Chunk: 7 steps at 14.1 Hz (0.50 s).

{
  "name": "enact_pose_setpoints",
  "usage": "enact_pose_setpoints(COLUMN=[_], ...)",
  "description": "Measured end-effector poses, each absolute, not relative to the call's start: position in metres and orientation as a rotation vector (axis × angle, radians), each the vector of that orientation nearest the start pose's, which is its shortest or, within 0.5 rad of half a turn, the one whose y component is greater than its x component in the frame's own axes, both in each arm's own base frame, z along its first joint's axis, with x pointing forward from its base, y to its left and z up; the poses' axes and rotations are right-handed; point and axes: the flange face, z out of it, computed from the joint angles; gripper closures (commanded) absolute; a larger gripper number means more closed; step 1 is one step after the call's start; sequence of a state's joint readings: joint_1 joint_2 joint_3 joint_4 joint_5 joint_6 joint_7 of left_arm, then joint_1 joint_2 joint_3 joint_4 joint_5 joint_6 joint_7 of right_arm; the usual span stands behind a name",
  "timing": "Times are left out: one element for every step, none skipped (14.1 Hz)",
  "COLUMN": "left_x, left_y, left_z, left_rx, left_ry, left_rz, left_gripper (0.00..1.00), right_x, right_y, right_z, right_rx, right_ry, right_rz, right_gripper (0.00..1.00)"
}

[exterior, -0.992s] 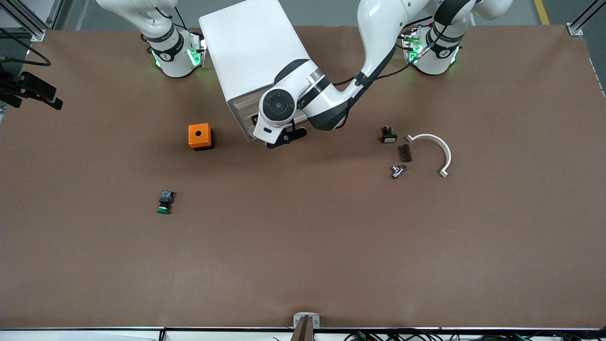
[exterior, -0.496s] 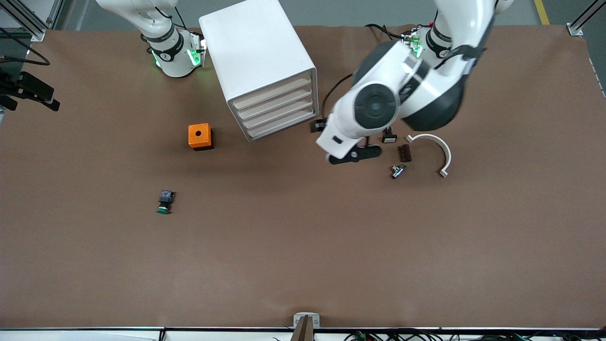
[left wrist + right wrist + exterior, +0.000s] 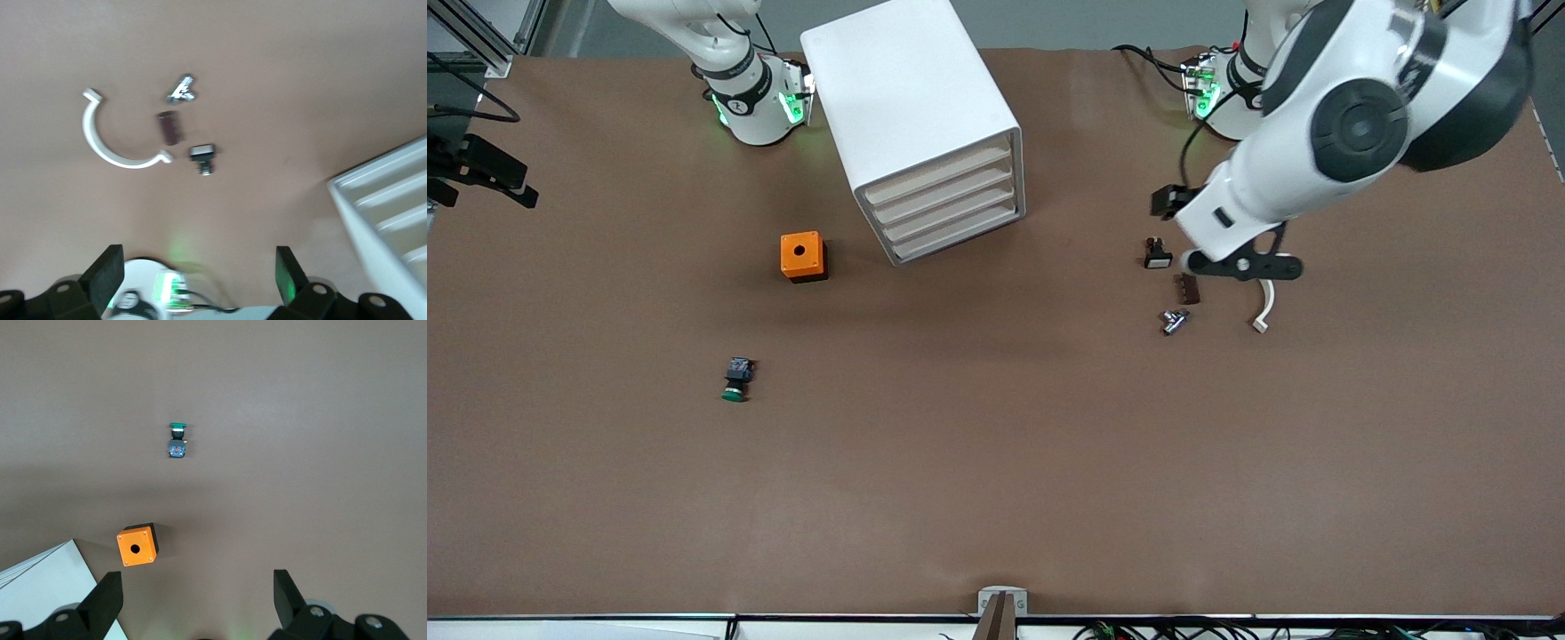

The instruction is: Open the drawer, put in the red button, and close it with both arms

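We are holding both grippers wide open and empty above the table.

Our left gripper (image 3: 197, 280) is hovering over a white curved plastic bracket (image 3: 107, 143) and small loose parts. Our right gripper (image 3: 197, 600) is hovering over a green-capped push-button (image 3: 177, 440) and an orange box with a hole (image 3: 137, 547). The red button is showing nowhere. The white four-drawer cabinet (image 3: 911, 98) is looking shut, so the button is probably inside. We are judging it best to park the arms high, clear of everything.

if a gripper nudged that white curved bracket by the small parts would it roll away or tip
Probably neither. The white curved bracket lies flat on the table as an open half-ring, so a nudge would likely slide or pivot it. It looks thin and holds its arc, so likely stiff and light. Its open mouth faces the brown block, which it might catch.
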<state>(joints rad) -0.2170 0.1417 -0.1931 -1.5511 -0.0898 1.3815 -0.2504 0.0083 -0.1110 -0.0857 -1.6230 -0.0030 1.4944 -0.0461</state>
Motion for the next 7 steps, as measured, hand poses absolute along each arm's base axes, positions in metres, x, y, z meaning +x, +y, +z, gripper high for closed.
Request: enact_pose_setpoints(left_x=[0.517, 0.516, 0.517, 0.518, 0.52, 0.523, 0.527], left_y=[-0.208, -0.187, -0.168, -0.15, -0.131, -0.111, -0.092], left_z=[0.549, 0.557, 0.566, 0.574, 0.58, 0.583, 0.583], left_rx=[-3.1, -3.097, -3.101, -3.111, -3.121, -3.129, -3.133], left_ry=[0.294, 0.297, 0.273, 0.248, 0.257, 0.307, 0.362], left_rz=[0.501, 0.472, 0.437, 0.411, 0.395, 0.385, 0.381], left_gripper=[0.0, 0.0, 0.0, 0.0, 0.0, 0.0, 0.0], right_x=[0.51, 0.509, 0.508, 0.507, 0.507, 0.507, 0.507], right_y=[-0.041, -0.041, -0.041, -0.04, -0.04, -0.04, -0.04], right_z=[0.653, 0.654, 0.655, 0.656, 0.657, 0.657, 0.657], right_rx=[-3.134, -3.134, -3.134, -3.133, -3.132, -3.132, -3.131], right_ry=[0.045, 0.043, 0.042, 0.042, 0.042, 0.042, 0.042], right_rz=[0.026, 0.022, 0.018, 0.015, 0.013, 0.012, 0.012], right_gripper=[0.0, 0.0, 0.0, 0.0, 0.0, 0.0, 0.0])
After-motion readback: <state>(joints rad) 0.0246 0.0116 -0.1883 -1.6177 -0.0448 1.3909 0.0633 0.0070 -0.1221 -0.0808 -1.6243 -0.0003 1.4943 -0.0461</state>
